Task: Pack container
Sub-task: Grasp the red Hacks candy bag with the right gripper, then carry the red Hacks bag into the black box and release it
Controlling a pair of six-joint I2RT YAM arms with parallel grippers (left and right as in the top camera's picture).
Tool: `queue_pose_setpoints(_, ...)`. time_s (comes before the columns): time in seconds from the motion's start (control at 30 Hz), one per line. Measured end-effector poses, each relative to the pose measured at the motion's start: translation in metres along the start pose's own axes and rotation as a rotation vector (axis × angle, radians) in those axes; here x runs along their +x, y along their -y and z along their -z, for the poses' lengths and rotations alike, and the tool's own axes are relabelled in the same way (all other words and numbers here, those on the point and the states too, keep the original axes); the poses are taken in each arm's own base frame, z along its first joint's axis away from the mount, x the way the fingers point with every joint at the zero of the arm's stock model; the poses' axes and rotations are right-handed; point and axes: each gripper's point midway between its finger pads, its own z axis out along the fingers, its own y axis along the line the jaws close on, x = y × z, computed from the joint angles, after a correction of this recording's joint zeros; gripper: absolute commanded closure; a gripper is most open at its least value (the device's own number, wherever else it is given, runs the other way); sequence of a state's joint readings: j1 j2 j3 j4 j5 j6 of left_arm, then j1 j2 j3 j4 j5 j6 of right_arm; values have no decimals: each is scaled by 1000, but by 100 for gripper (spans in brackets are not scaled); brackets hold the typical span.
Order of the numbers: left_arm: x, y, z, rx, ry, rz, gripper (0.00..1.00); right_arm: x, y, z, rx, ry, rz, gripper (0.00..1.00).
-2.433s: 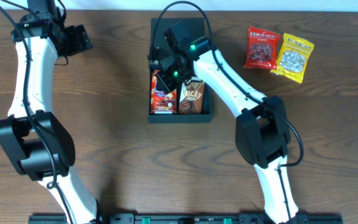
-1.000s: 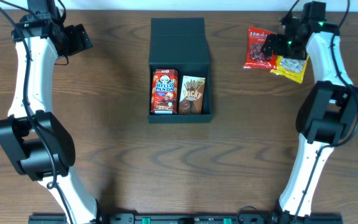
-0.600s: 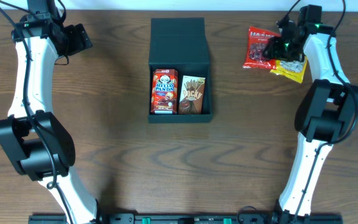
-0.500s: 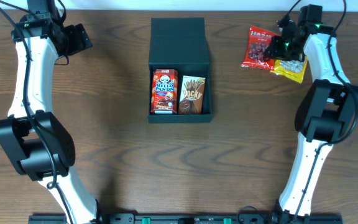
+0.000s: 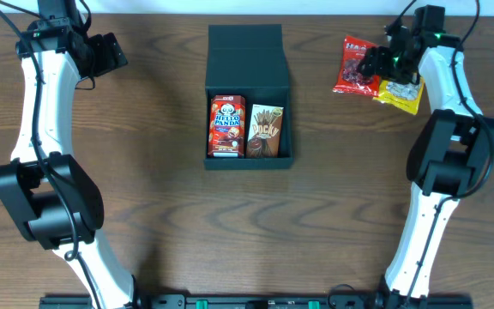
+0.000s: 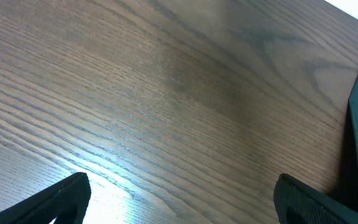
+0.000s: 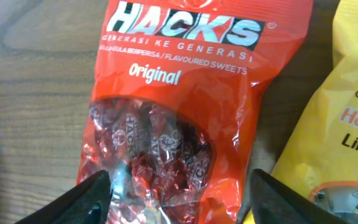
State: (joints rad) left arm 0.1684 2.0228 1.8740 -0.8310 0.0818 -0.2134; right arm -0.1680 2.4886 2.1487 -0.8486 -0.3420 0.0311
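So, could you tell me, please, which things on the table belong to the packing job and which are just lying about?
Part of the job: the container; the Hello Panda box and Pocky box already in it; the red Hacks packet, under the open right gripper.
Lying about for now: the yellow packet beside it, untouched; the left gripper, open over the table.

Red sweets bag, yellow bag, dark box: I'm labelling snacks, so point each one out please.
red sweets bag (image 7: 166, 146), right wrist view, on the clear window showing the sweets.
yellow bag (image 7: 334, 130), right wrist view, on its printed front.
box (image 5: 247, 56), overhead view, on its bare dark upper part.
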Motion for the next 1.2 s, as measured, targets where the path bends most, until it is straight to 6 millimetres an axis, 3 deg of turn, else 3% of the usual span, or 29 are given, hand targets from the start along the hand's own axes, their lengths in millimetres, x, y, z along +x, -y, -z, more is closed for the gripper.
queue_pose_setpoints(0.17,0,0,0,0,0,0,5,8,3,-14,-14,-28,-29,32)
queue_pose_setpoints(0.23,0,0,0,0,0,0,5,8,0,-15,-29,-25,-34,46)
queue_pose_setpoints(0.37,0,0,0,0,-1,0,5,7,-3,-15,-51,-23,-53,83)
queue_pose_setpoints(0.47,0,0,0,0,-1,0,5,5,-7,-14,-73,-19,-62,99)
queue_pose_setpoints(0.77,0,0,0,0,0,0,5,5,-24,-12,-167,-23,-74,99)
queue_pose_setpoints(0.93,0,0,0,0,0,0,5,18,-40,-6,-221,-81,-93,98)
queue_pose_setpoints(1.1,0,0,0,0,0,0,5,40,-80,25,-259,-172,-55,98)
queue_pose_setpoints(1.2,0,0,0,0,0,0,5,45,-125,64,-292,-177,39,99)
